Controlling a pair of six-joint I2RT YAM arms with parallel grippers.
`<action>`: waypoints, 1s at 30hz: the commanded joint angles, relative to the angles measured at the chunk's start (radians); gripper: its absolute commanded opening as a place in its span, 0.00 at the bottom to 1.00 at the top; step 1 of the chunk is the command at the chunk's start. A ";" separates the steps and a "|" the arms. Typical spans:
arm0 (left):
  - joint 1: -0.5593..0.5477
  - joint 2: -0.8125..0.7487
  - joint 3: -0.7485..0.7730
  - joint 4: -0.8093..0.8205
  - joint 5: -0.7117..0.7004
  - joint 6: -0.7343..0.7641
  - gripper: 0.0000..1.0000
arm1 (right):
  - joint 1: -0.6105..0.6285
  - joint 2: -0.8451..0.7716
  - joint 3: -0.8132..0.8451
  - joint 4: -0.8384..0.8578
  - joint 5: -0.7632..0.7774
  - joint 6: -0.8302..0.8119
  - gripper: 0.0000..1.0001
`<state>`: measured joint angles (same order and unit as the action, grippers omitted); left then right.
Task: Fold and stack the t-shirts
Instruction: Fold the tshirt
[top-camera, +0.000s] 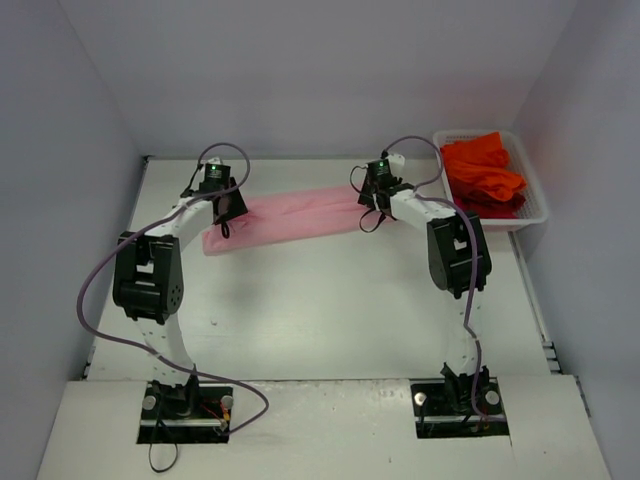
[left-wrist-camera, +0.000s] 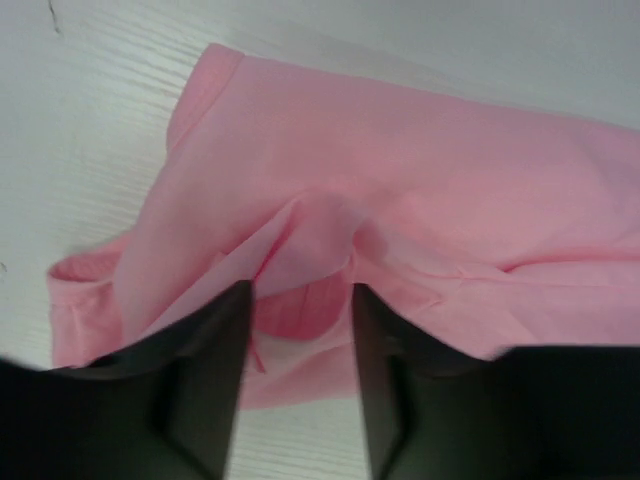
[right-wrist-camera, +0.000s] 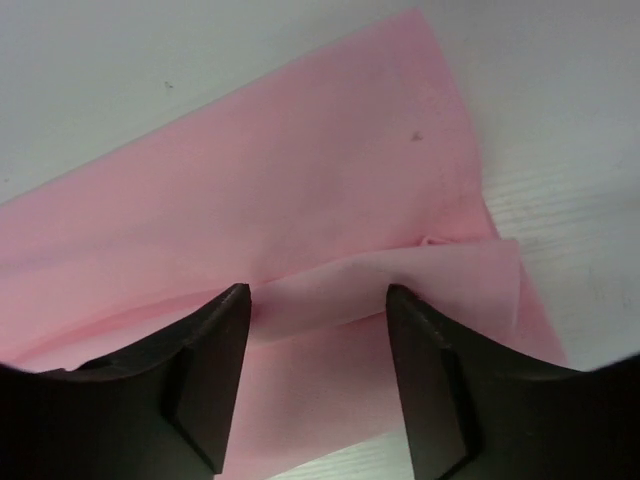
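A light pink t-shirt (top-camera: 290, 222) lies folded into a long band across the far middle of the table. My left gripper (top-camera: 228, 212) is at the band's left end and my right gripper (top-camera: 372, 200) at its right end. In the left wrist view the left gripper (left-wrist-camera: 300, 290) is open, with a raised pucker of the pink t-shirt (left-wrist-camera: 420, 170) between its tips. The right wrist view shows the right gripper (right-wrist-camera: 318, 292) open over a loose fold of the pink t-shirt (right-wrist-camera: 300, 170). Bright orange-red t-shirts (top-camera: 483, 172) are bunched in a basket.
The white mesh basket (top-camera: 535, 195) stands at the far right corner of the table. Grey walls close in the table on the left, back and right. Purple cables loop from each arm.
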<state>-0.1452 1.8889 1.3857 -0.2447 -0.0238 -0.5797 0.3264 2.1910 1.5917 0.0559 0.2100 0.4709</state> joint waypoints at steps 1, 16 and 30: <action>0.021 -0.030 0.021 0.053 -0.047 -0.005 0.49 | -0.015 -0.002 0.045 0.028 0.032 -0.015 0.56; 0.019 -0.079 -0.036 0.100 -0.042 -0.034 0.81 | -0.009 -0.103 0.007 0.101 0.026 -0.063 1.00; -0.022 -0.221 -0.086 0.073 -0.024 -0.068 0.81 | 0.072 -0.203 -0.067 0.105 0.035 -0.058 1.00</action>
<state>-0.1455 1.7569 1.2831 -0.1925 -0.0498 -0.6216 0.3775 2.0647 1.5364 0.1181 0.2207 0.4171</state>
